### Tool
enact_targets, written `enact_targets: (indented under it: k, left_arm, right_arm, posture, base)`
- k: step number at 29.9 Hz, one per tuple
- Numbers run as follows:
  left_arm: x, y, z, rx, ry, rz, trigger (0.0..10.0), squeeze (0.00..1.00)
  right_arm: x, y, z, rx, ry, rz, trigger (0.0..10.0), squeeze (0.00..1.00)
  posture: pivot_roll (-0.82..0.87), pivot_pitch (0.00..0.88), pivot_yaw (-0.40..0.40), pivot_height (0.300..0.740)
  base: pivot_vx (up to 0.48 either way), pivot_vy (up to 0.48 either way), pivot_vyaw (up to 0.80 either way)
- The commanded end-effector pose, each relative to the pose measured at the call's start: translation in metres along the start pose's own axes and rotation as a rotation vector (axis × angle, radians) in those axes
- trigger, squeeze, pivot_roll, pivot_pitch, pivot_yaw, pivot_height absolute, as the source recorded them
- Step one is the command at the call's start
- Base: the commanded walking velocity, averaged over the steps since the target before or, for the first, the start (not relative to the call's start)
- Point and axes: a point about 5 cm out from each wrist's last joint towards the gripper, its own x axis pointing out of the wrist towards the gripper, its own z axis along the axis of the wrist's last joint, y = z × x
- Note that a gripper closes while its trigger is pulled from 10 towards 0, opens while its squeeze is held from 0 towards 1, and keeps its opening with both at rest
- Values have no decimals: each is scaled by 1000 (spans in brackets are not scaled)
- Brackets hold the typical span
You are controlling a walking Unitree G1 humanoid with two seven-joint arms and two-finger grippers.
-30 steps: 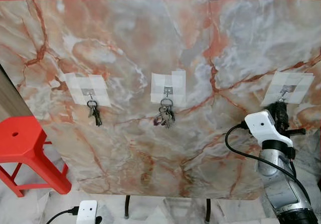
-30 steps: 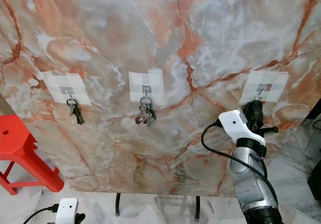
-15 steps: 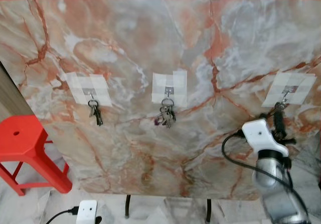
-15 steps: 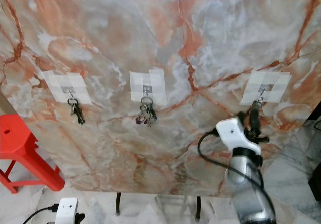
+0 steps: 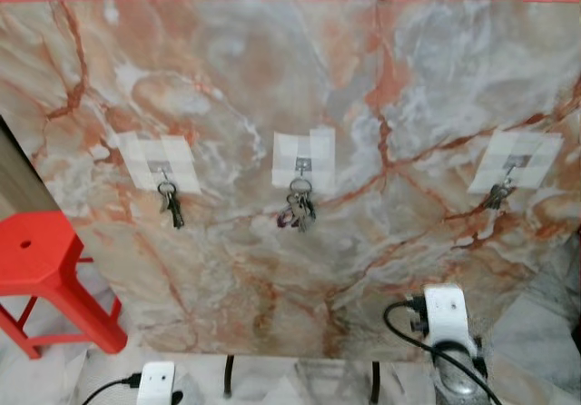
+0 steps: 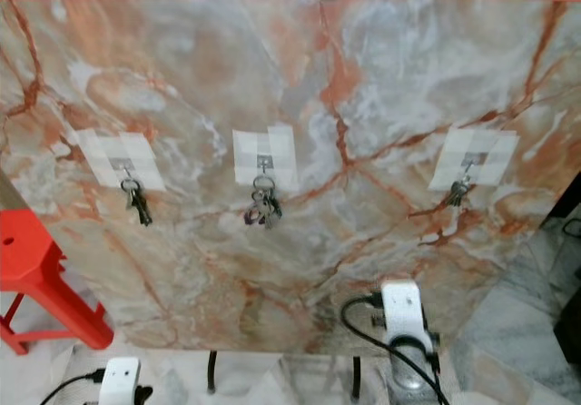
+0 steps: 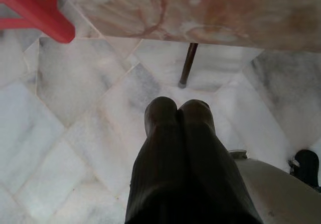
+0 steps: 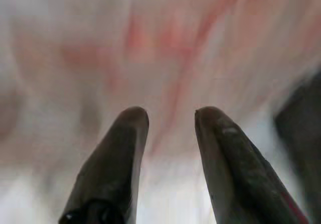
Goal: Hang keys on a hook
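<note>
The keys hang from the right-hand hook on the marble board. They look light and jangly (best taken by the ring). The right gripper is parted and empty; the left gripper is closed.

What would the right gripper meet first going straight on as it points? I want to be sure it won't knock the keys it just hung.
Probably the marble board: the open right gripper faces its blurred veining, with no keys between; depth is unclear.
</note>
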Motion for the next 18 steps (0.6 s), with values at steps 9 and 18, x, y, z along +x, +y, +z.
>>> enact_targets:
  k: [9,18]
  left_arm:
    - [0,1,-3,9,35,23,10000,0]
    - [-5,5,-21,-116,128,18,10000,0]
  right_arm:
    - [-1,9,-59,117,319,113,10000,0]
    - [-14,11,-90,261,435,100,10000,0]
  posture:
    - [161,0,-8,740]
    - [169,0,-16,740]
  base:
    - [0,0,0]
    - [0,0,0]
